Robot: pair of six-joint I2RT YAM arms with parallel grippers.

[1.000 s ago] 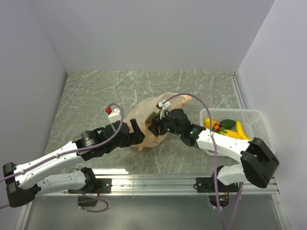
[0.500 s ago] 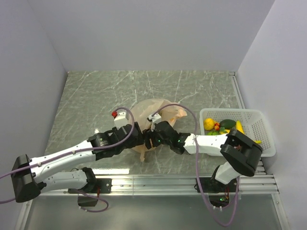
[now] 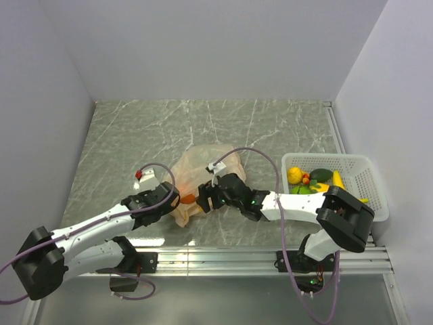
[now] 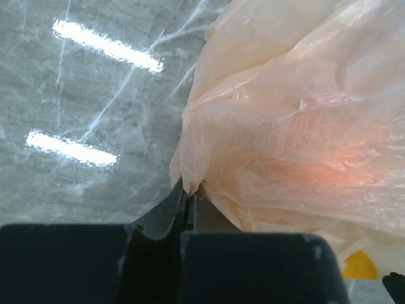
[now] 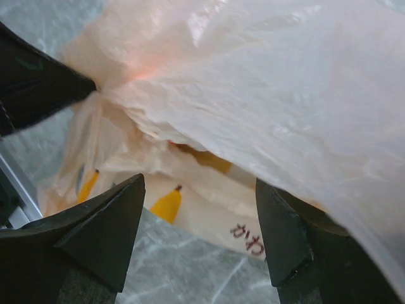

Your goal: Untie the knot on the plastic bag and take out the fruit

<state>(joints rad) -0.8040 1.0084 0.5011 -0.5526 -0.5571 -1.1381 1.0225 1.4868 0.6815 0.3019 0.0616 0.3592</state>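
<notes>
The plastic bag (image 3: 194,175) lies crumpled at the middle of the table, pale orange and translucent. My left gripper (image 3: 177,198) is at its near left edge, shut on a pinched fold of the plastic bag (image 4: 297,107); its fingertips (image 4: 188,190) meet on the film. My right gripper (image 3: 203,200) is at the bag's near side, open, with the bag's lower edge (image 5: 209,202) between and beyond its fingers (image 5: 120,215). An orange shape glows through the film (image 4: 345,166). The knot does not show. More fruit lies in the basket: a lemon (image 3: 294,175) and an avocado (image 3: 322,175).
A white mesh basket (image 3: 371,177) stands at the right edge of the table. Grey walls close in the left, back and right. The metal rail (image 3: 223,256) with both arm bases runs along the near edge. The left finger shows as a dark wedge (image 5: 38,82).
The left gripper went from open to shut on the bag's edge and drew back left. The bag shifted left and nearer. The right gripper followed it and opened wider.
</notes>
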